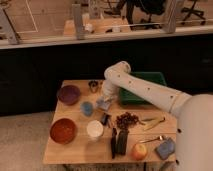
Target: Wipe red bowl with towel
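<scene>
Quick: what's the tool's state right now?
Tool: closed, raised above the table; whether it actually grips the cloth cannot be told.

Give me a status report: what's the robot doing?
Gripper shut, raised over mid-table. Red bowl sits apart at the front-left corner, untouched. Small blue thing and white cup lie between.
</scene>
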You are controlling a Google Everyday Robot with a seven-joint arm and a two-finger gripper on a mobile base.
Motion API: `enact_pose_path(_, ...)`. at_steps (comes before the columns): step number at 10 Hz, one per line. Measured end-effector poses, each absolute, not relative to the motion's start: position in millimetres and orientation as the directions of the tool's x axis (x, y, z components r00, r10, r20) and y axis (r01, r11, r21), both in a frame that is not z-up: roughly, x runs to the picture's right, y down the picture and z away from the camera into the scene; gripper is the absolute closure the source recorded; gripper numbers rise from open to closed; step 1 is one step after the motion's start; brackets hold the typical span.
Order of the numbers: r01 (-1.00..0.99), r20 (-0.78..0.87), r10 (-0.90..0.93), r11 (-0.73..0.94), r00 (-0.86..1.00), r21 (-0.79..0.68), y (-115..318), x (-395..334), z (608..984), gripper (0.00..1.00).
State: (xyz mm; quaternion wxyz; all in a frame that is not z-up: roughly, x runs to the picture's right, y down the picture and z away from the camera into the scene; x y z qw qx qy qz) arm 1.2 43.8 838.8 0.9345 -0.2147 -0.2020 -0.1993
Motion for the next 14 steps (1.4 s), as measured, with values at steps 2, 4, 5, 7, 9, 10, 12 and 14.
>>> enact_pose_path(2,0.502,0.54,-0.312,0.828,0.782,-0.249,26.8,-8.1,788.1,1.0)
enact_pose_path(4,0.578,0.602,-0.37,0.794,0.707,-0.191,23.6,-33.3,745.5,1.0)
enact_pose_path(5,0.594,0.612,-0.384,0.784,0.692,-0.18,23.0,-38.1,738.0,1.0)
enact_pose_path(7,0.592,0.61,-0.382,0.785,0.694,-0.182,23.3,-35.6,738.4,1.0)
enact_pose_path(9,0.595,0.612,-0.384,0.783,0.691,-0.18,23.3,-38.5,738.1,1.0)
enact_pose_path(10,0.607,0.617,-0.394,0.775,0.681,-0.175,26.2,-40.0,737.0,1.0)
enact_pose_path(12,0.697,0.643,-0.478,0.707,0.598,-0.121,45.7,-62.5,727.5,1.0)
enact_pose_path(14,0.786,0.672,-0.562,0.616,0.483,-0.051,82.1,-98.7,708.0,1.0)
